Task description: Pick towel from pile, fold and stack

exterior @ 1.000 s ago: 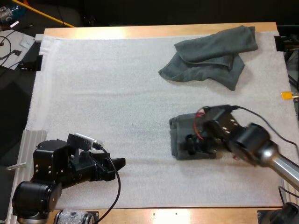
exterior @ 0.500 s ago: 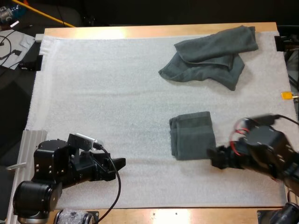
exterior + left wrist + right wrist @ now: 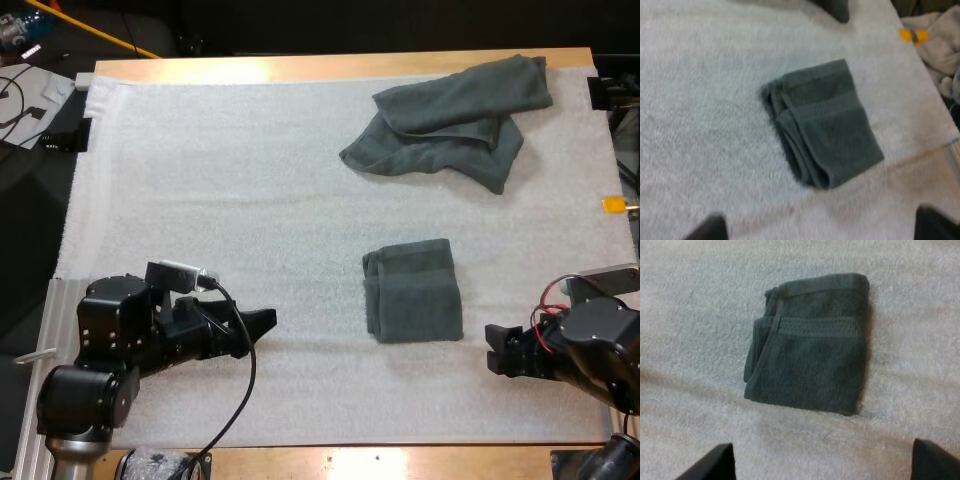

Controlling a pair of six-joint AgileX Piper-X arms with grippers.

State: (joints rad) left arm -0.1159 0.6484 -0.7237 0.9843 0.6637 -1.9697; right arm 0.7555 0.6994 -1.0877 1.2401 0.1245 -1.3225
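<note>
A folded dark grey-green towel (image 3: 412, 290) lies flat on the white mat (image 3: 220, 180), right of centre. A crumpled towel (image 3: 450, 118) of the same colour sits at the far right of the mat. My right gripper (image 3: 497, 352) rests low on the mat, just to the right of the folded towel and clear of it. In the right wrist view its fingers (image 3: 710, 466) stand wide apart with the folded towel (image 3: 810, 360) ahead of them. My left gripper (image 3: 262, 325) is near the front left, open, pointing at the folded towel (image 3: 822, 122).
The wooden table edge (image 3: 330, 66) runs along the far side, with cables and clutter (image 3: 25, 85) beyond the left edge. A metal rail (image 3: 50, 300) borders the mat at the near left. The mat's left and middle parts are bare.
My right arm has pulled back from over the folded towel toward the near right edge, leaving the towel flat. My left gripper has edged slightly forward and to the right.
</note>
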